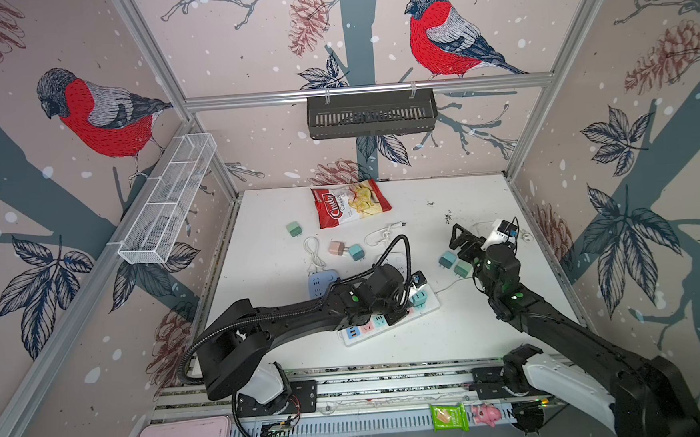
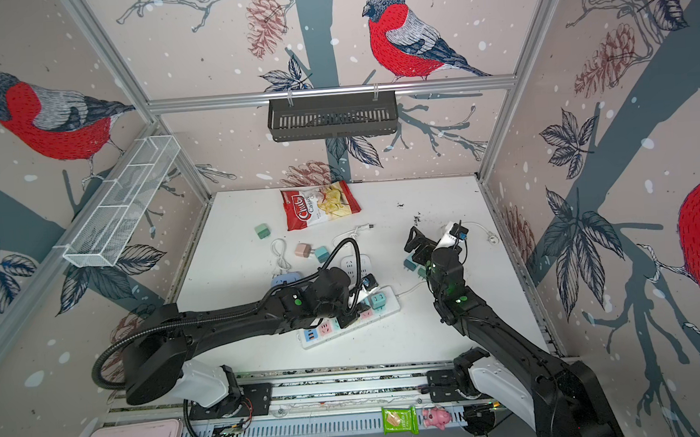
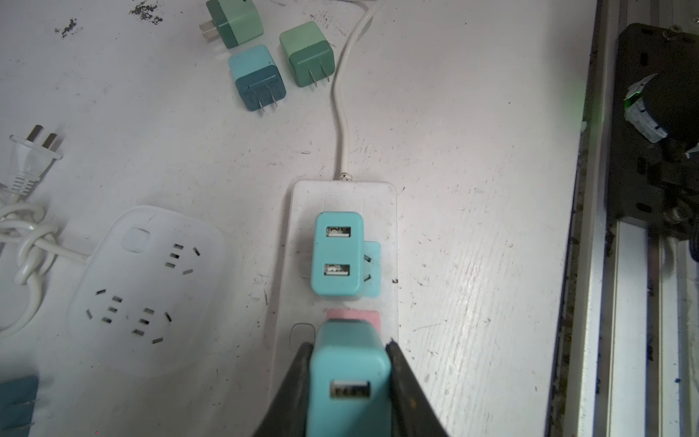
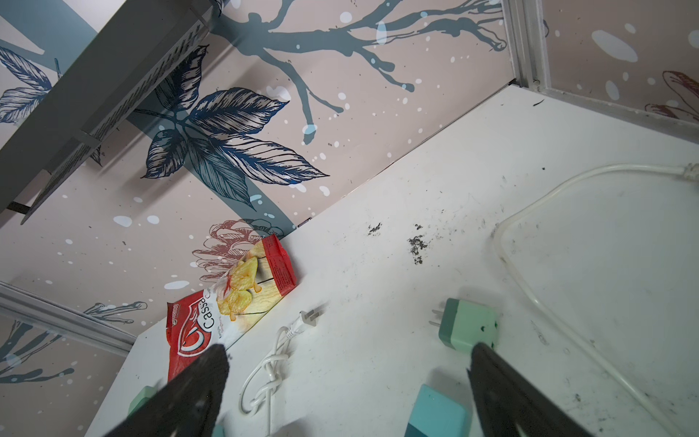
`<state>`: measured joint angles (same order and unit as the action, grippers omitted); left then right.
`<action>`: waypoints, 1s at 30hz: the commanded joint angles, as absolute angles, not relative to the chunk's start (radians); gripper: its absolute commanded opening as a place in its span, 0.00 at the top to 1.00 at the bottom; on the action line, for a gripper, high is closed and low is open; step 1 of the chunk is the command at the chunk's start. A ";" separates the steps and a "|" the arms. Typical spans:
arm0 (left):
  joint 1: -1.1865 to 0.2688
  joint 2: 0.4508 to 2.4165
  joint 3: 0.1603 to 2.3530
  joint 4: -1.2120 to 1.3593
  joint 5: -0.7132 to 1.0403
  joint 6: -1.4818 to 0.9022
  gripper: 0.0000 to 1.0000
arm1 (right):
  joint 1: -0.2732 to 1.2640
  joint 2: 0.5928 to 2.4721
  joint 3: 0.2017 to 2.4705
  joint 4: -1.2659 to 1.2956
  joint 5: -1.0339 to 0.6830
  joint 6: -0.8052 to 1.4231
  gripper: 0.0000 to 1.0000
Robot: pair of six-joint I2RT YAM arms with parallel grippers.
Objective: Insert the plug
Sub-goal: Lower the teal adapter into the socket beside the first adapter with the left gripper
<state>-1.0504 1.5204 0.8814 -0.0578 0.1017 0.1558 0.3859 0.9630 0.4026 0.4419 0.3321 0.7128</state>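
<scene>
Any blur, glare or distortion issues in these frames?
Both top views: evenly lit and sharp, with wide-angle stretch toward the edges. Left wrist: the teal charger in the left gripper is soft near the lens; the power strip is crisp. Right wrist: the right gripper fingers are blurred, the chips bag is in focus, no glare.

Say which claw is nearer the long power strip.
Left. The left claw is over the power strip, shut on a teal adapter; the right claw, open, is off it by a green adapter.
</scene>
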 commanded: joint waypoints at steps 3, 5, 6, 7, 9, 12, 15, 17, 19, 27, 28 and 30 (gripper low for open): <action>-1.051 1.543 0.903 -0.072 0.106 0.155 1.00 | 0.381 0.975 0.425 0.415 0.338 0.737 0.00; -1.051 1.551 0.900 -0.067 0.103 0.154 1.00 | 0.380 0.982 0.427 0.413 0.336 0.739 0.00; -1.051 1.556 0.901 -0.065 0.104 0.155 1.00 | 0.378 0.986 0.429 0.413 0.334 0.741 0.00; -1.051 1.563 0.905 -0.064 0.105 0.156 1.00 | 0.377 0.989 0.430 0.412 0.328 0.741 0.00; -1.051 1.575 0.908 -0.066 0.100 0.159 1.00 | 0.376 0.993 0.431 0.413 0.321 0.738 0.00; -1.050 1.582 0.900 -0.048 0.098 0.158 1.00 | 0.374 0.996 0.431 0.417 0.320 0.732 0.00; -1.049 1.592 0.902 -0.042 0.100 0.158 1.00 | 0.371 0.995 0.431 0.417 0.314 0.732 0.00; -1.049 1.599 0.903 -0.043 0.100 0.160 1.00 | 0.370 0.991 0.429 0.423 0.312 0.726 0.00; -1.049 1.606 0.904 -0.040 0.100 0.160 1.00 | 0.370 0.991 0.425 0.426 0.314 0.727 0.00; -1.049 1.619 0.917 -0.057 0.094 0.160 1.00 | 0.369 0.976 0.418 0.432 0.304 0.722 0.00; -1.049 1.620 0.919 -0.060 0.094 0.162 1.00 | 0.367 0.975 0.419 0.430 0.301 0.724 0.00; -1.049 1.624 0.923 -0.068 0.092 0.163 1.00 | 0.365 0.973 0.419 0.430 0.298 0.724 0.00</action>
